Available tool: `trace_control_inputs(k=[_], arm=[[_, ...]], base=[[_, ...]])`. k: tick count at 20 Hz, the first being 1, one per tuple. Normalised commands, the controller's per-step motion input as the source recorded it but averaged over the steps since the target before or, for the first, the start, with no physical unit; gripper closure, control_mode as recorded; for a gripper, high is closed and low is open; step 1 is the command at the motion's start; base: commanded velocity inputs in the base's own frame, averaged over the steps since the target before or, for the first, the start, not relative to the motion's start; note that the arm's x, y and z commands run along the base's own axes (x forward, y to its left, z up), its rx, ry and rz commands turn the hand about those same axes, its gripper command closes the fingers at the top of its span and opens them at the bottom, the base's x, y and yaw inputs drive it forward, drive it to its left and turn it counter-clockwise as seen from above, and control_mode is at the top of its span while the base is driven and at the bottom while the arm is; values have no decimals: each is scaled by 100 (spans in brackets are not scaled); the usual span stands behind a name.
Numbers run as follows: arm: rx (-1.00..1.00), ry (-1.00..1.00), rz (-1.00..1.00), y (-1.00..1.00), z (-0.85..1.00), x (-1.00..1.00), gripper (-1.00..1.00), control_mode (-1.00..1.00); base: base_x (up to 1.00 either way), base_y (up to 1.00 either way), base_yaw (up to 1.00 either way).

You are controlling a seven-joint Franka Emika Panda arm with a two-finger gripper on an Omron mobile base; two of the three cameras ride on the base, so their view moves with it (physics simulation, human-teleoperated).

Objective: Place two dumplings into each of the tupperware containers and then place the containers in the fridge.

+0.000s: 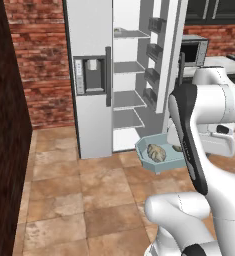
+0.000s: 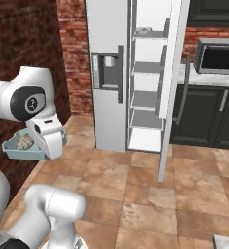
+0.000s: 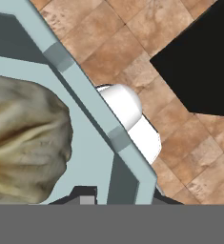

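Note:
A pale teal tupperware container (image 1: 150,161) hangs in the air above the tiled floor, in front of the fridge (image 1: 93,45). In the hand view my gripper (image 3: 122,193) is shut on the container's rim (image 3: 125,164), which runs between the two dark tips. One dumpling (image 3: 25,138) lies right beside the grip. The left base view shows two dumplings (image 1: 157,152) in the tray, the second partly behind my arm. In the right base view the container (image 2: 19,151) and a dumpling (image 2: 24,142) sit left of my hand. The fridge's right door (image 2: 173,82) is swung open, baring grey shelves (image 2: 145,99).
The fridge's left door with its dispenser panel (image 1: 91,75) is closed. A microwave (image 2: 217,56) sits on a counter above dark cabinets (image 2: 203,116) to the right of the fridge. A dark wall (image 1: 4,130) stands close on the left. Brown tiled floor (image 2: 135,194) lies ahead.

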Motion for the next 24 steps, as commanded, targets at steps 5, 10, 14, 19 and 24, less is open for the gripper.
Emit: trace_control_inputs(k=[5,10,14,19,24], arm=[[0,0,0,0,0,0,100,100],[0,0,0,0,0,0,100,100],[0,0,0,0,0,0,100,100],[0,0,0,0,0,0,100,100],[0,0,0,0,0,0,100,100]], base=[[100,-25,0],[100,-37,0],[100,-42,0],[90,-9,0],[75,-15,1]])
